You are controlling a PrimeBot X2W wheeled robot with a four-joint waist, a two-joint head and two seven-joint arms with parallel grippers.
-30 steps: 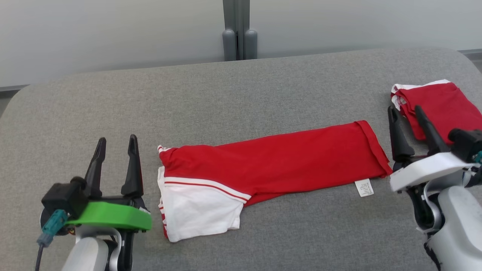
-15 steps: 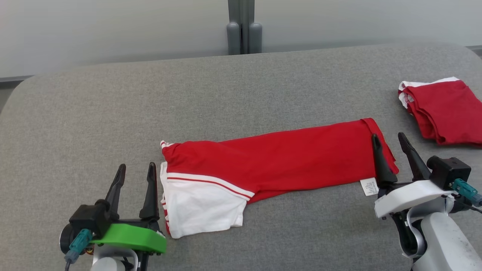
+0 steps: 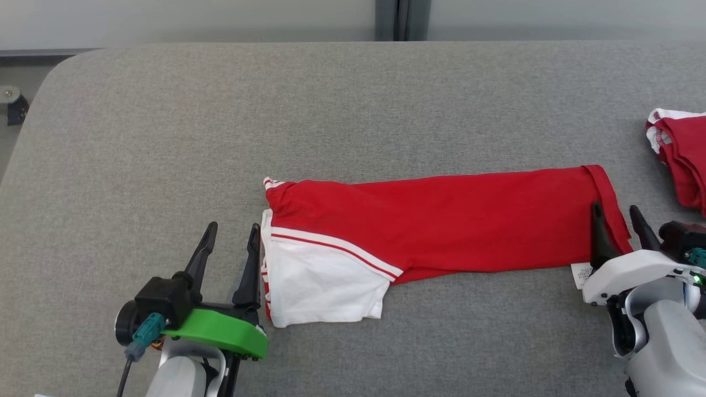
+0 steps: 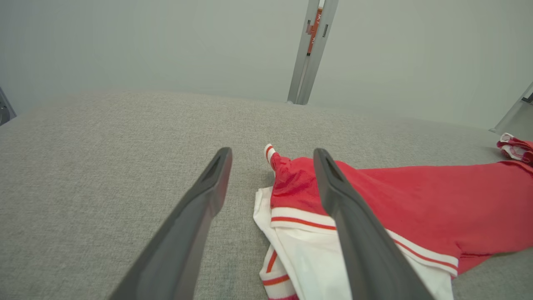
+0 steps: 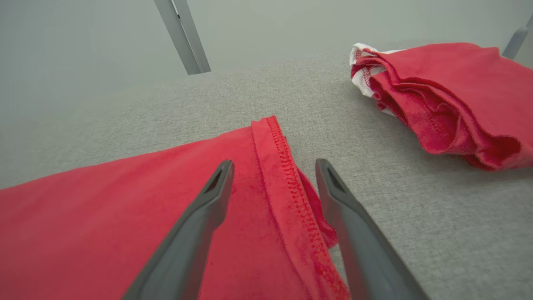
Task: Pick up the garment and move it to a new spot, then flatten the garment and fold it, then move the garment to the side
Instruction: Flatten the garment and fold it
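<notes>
The garment [image 3: 441,220] lies on the grey table [image 3: 331,110] as a long red strip running left to right, nearer the near edge than the far one. Its white sleeve [image 3: 320,286], trimmed with red stripes, spreads toward the near side at the left end. A white label [image 3: 580,274] pokes out from the near edge at the right end.

The left gripper [image 3: 234,226] stands just beside the garment's left end, jaws wide and holding nothing. The right gripper [image 3: 615,207] is at the right end, jaws wide, with the stitched hem lying between its fingers, not clamped. Whether either gripper touches the cloth, I cannot tell.

A second garment [image 3: 684,165], red and folded, sits apart at the far right.
</notes>
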